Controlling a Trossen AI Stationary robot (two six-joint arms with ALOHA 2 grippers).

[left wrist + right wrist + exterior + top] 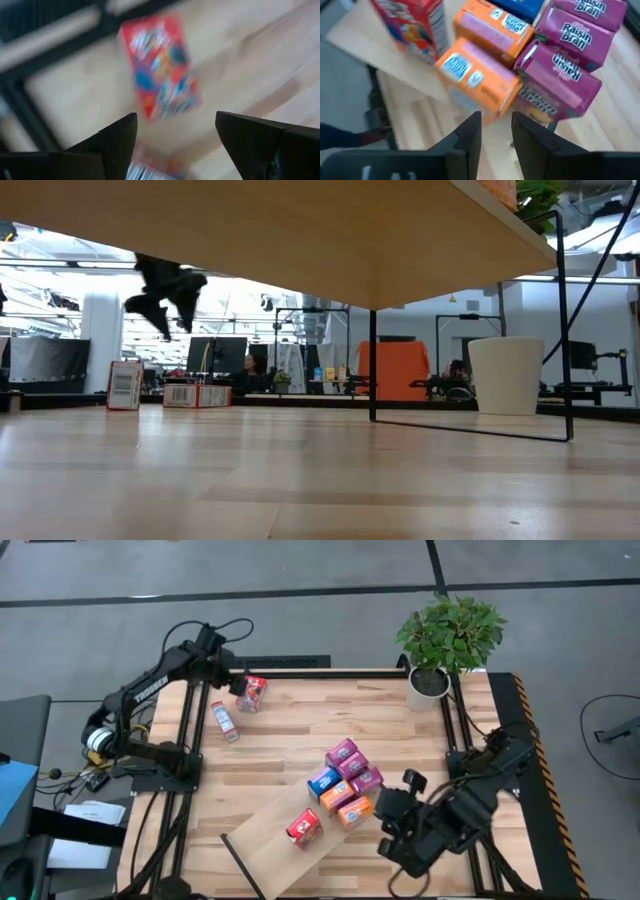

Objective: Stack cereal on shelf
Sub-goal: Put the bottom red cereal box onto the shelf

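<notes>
Floor (300,570): grey, crossed by dark lines.
Plant (450,632): green, in a white pot (506,375) at the table's far corner.
Room: ceiling lights, monitors (222,354), an orange panel (392,370).
People: seated, far back.

shelf (270,840): pale wood board, black frame, lying angled at counter's near side
boxes on shelf: red (304,828), two orange (345,802), blue (322,781), three magenta (352,765), sitting clustered
boxes off shelf: two red (252,692), lying near far-left corner
</notes>
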